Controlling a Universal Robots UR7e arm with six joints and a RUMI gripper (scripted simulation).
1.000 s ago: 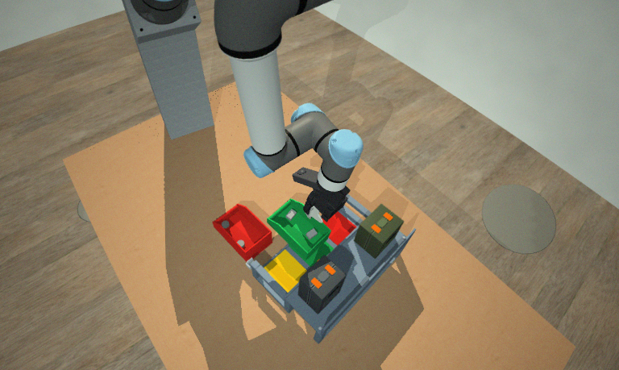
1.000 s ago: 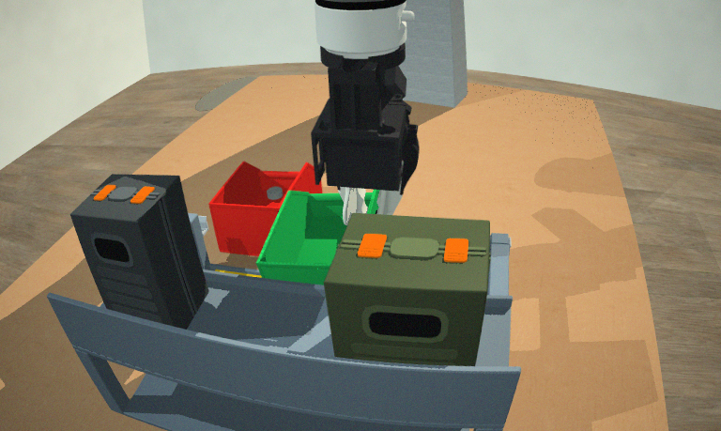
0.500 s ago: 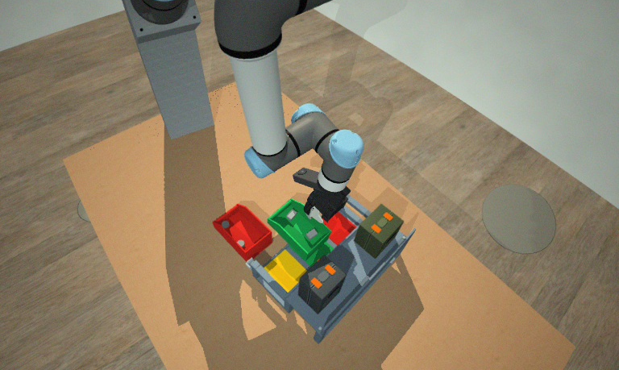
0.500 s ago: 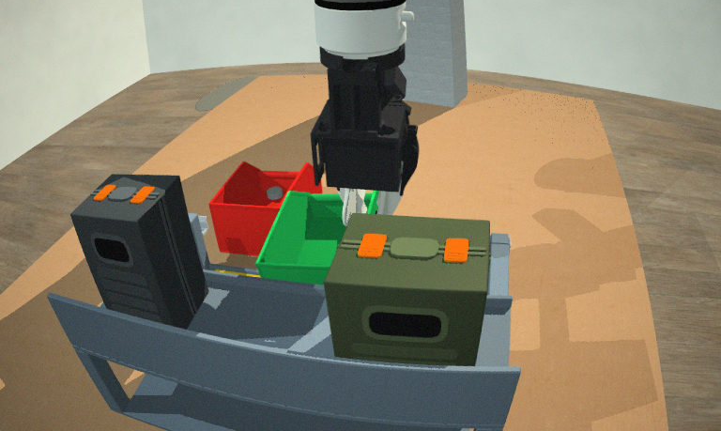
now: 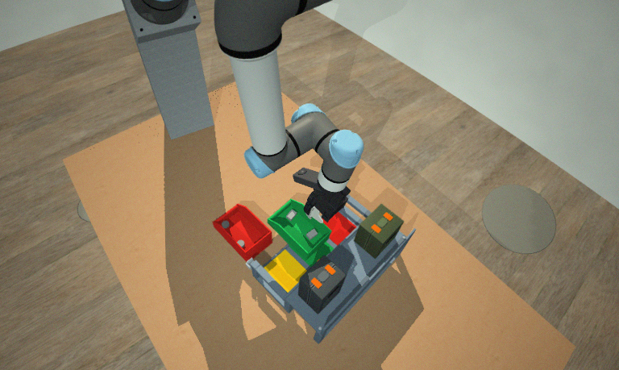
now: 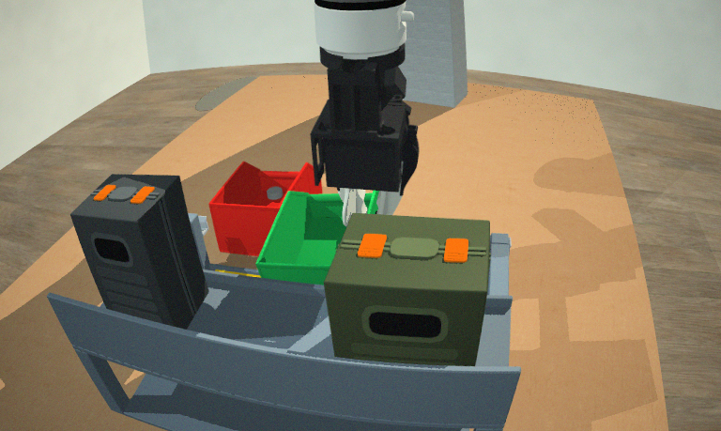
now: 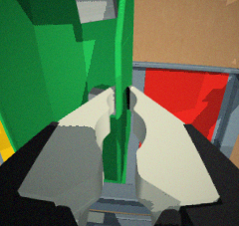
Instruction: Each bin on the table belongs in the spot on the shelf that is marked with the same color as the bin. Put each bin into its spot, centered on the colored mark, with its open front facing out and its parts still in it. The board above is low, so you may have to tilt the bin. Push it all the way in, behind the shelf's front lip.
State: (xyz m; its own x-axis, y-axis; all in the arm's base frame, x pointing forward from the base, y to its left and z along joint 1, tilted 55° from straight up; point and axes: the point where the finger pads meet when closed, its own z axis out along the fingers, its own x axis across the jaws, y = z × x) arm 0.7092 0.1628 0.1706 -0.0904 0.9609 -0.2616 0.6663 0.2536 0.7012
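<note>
We find the gripper (image 5: 314,214) (image 6: 365,208) (image 7: 122,88) clamped on a side wall of the green bin (image 5: 298,226) (image 6: 300,235) (image 7: 60,62); the wrist view shows the wall between both fingertips. From the top, two gray parts lie in this bin, and the shelf's red mark (image 5: 338,227) (image 7: 174,94) shows at its 3 o'clock, the yellow mark (image 5: 286,270) at 7 o'clock. The exterior view hides the red mark behind the olive case (image 5: 380,230) (image 6: 406,288). The red bin (image 5: 243,231) (image 6: 241,224) stands off the shelf (image 5: 319,332) (image 6: 298,355), at the green bin's 9 o'clock from the top; there we count two parts in it, the exterior showing one.
</note>
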